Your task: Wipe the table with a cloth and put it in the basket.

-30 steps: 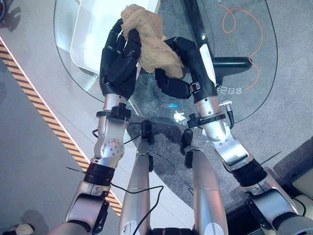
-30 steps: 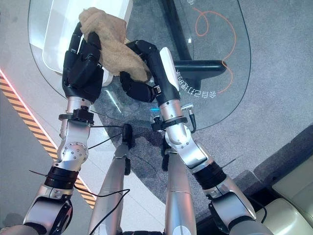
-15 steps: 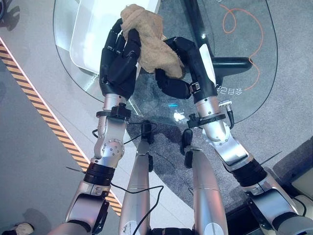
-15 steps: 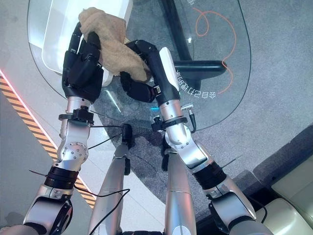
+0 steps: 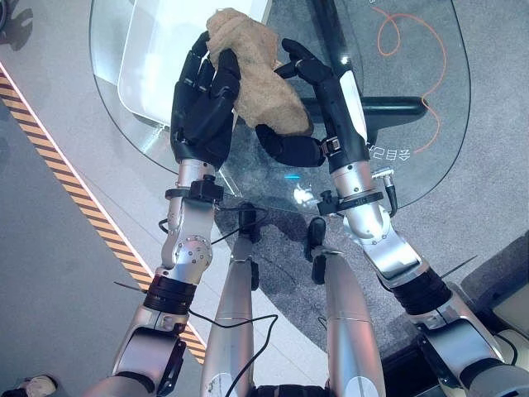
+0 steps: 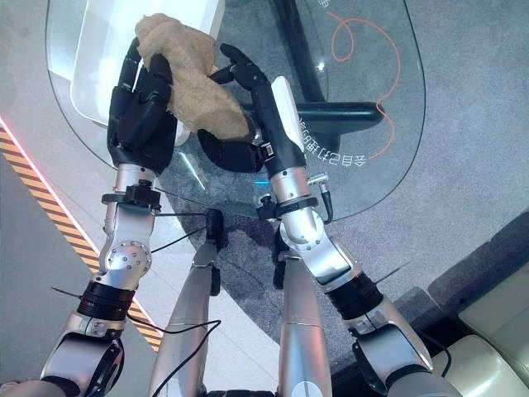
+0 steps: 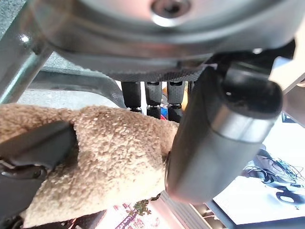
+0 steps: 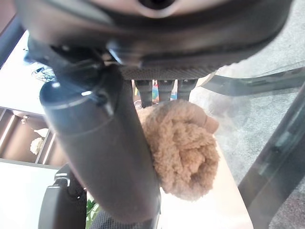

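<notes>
- Hanging between the two dark hands, the tan, fuzzy terry cloth (image 5: pixel 258 76) sits bunched above the round glass table (image 5: pixel 430 157), lifted clear of the surface as far as I can judge.
- The left hand (image 5: pixel 201 107) has its fingers curled over the upper end of the cloth, so it is clamped on the fabric; its wrist view shows the thumb pressed against the pile.
- The right hand (image 5: pixel 318 107) is open at the lower fold, with its thumb under the cloth and its fingers spread away from it; I would call that letting go rather than a hold.
- The cloth looks light, soft and limp: it sags and wrinkles wherever it is unsupported, so it will drape and trail rather than keep any shape.
- Its nap should grip well against the fingers, so slipping seems unlikely, and nothing about it is fragile.
- The best hold is probably a full-fingered grasp on the thick bunched middle, since a loose corner would let the rest dangle and snag.
- A white rectangular tray-like object (image 5: pixel 157 50) lies on the glass beyond the left hand; I cannot tell whether it is the basket.
</notes>
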### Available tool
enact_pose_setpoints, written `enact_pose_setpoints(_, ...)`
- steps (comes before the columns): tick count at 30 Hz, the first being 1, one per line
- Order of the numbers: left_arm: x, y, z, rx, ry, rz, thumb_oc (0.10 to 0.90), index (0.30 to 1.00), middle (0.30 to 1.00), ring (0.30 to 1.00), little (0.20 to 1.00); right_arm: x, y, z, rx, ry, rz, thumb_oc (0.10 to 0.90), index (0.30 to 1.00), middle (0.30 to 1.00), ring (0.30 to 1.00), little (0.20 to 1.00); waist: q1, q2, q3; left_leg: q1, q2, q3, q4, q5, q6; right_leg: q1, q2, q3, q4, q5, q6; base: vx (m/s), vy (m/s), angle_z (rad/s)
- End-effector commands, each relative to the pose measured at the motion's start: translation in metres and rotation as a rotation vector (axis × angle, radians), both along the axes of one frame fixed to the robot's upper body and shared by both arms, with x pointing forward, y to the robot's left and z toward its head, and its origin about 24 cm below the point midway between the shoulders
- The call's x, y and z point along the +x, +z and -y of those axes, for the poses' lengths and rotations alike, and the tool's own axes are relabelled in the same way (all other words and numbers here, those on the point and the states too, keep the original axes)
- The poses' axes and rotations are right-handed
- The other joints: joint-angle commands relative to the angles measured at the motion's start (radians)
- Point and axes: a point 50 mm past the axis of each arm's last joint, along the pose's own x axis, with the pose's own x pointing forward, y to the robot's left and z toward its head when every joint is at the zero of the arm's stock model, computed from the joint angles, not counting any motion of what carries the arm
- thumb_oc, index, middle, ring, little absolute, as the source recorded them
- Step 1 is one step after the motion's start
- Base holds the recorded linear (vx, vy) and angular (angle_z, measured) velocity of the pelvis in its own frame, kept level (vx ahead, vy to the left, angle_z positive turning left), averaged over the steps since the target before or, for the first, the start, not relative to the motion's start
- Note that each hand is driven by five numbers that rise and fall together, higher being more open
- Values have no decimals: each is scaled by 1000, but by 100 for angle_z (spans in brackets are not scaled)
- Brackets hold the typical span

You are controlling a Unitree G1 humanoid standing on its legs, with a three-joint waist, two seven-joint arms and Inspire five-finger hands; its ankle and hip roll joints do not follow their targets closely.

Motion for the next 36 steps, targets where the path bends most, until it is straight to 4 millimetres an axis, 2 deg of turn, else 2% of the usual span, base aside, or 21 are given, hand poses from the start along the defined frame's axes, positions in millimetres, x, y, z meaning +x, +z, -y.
enact_pose_setpoints(1, -34, 59, 28, -10, -89, 371, 100, 300, 300, 300, 200, -50, 78, -26, 115, 216, 419, 800, 900, 900, 900, 900, 5, -8, -28, 43, -79, 86, 84, -125, 90, 51, 77, 25, -142, 86, 36, 0, 0, 0)
enact_pose_setpoints(18, -39, 65, 10, -76, 137, 402, 100, 300, 300, 300, 200, -50, 80, -24, 135, 202, 428, 800, 900, 900, 900, 900, 10, -12, -28, 42, -81, 82, 87, -128, 88, 51, 79, 25, -141, 82, 35, 0, 0, 0)
enact_pose_setpoints(36, -40, 70, -2, -94, 241, 412, 100, 300, 300, 300, 200, -50, 82, -20, 150, 178, 446, 800, 900, 900, 900, 900, 9, -12, -28, 41, -80, 82, 95, -132, 86, 50, 79, 26, -134, 77, 34, 0, 0, 0)
